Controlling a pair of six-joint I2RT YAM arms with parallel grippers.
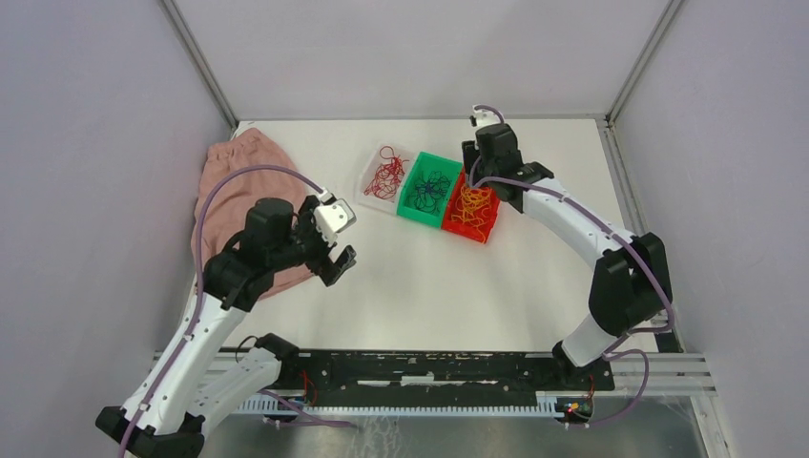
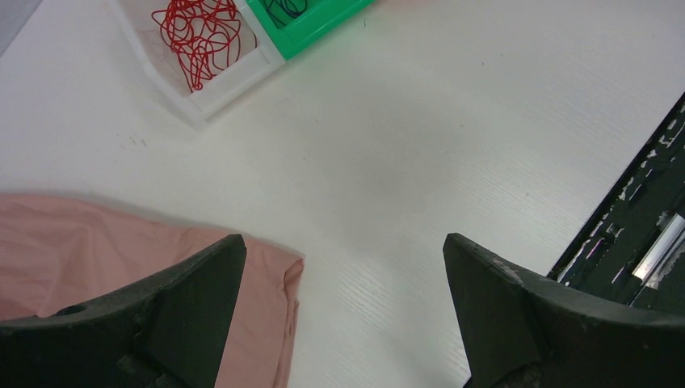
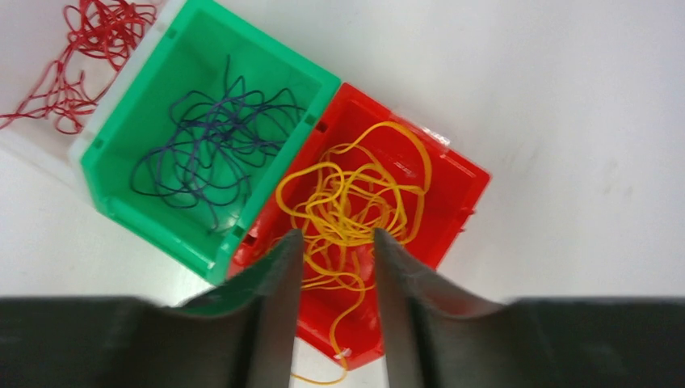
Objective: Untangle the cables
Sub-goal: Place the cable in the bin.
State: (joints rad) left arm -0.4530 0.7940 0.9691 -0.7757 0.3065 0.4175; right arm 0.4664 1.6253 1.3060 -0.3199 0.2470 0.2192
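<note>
The cables lie sorted by colour in three bins set side by side. Red cables (image 1: pixel 385 175) (image 2: pixel 198 36) fill a clear bin, dark blue cables (image 1: pixel 426 188) (image 3: pixel 206 145) a green bin, and yellow cables (image 1: pixel 472 202) (image 3: pixel 355 194) a red bin. One yellow strand hangs over the red bin's near rim. My right gripper (image 1: pixel 474 181) (image 3: pixel 338 236) hovers over the red bin, its jaws parted, with the yellow tangle showing below the gap. My left gripper (image 1: pixel 336 267) (image 2: pixel 343 250) stands wide open over bare table, holding nothing.
A pink cloth (image 1: pixel 234 205) (image 2: pixel 81 242) lies at the left, its corner under my left finger. The clear bin (image 2: pixel 230 81), green bin (image 3: pixel 153 214) and red bin (image 3: pixel 460 182) sit at mid-back. A black rail (image 1: pixel 429 367) (image 2: pixel 638 234) runs along the near edge.
</note>
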